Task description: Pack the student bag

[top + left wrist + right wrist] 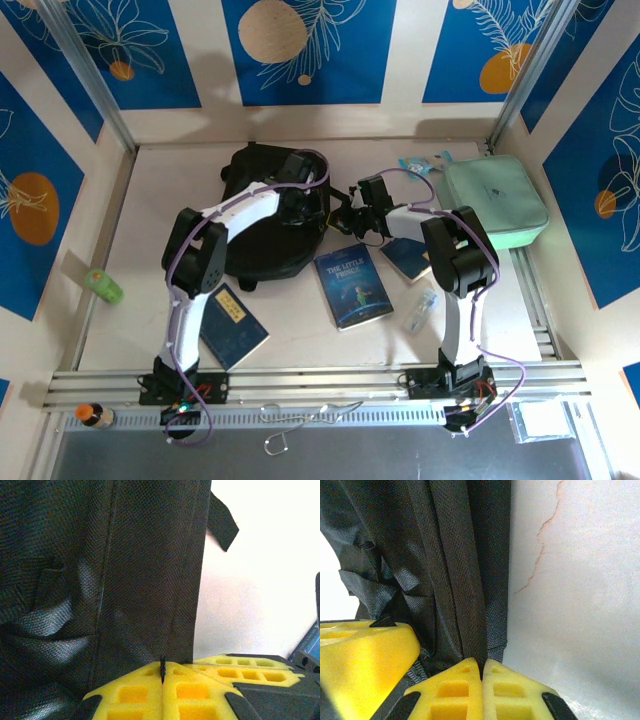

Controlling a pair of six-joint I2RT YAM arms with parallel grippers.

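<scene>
The student bag (262, 215), a large black fabric backpack, lies at the back middle of the table. My left gripper (312, 205) is at the bag's right edge. In the left wrist view its yellow fingers (135, 695) are shut, pinching a thin black bit of the bag (150, 570) at their tips. My right gripper (350, 212) meets the same edge from the right. Its yellow fingers (512, 692) are shut on a fold of the black fabric (455, 565). The two grippers sit close together, each seeing the other's yellow finger.
A blue "Little Prince" book (352, 285) lies in front of the bag, a dark blue book (232, 325) front left, another (408, 257) under the right arm. A mint-green zip case (495, 200) is back right, a clear tube (421, 310) near it, a green bottle (103, 286) far left.
</scene>
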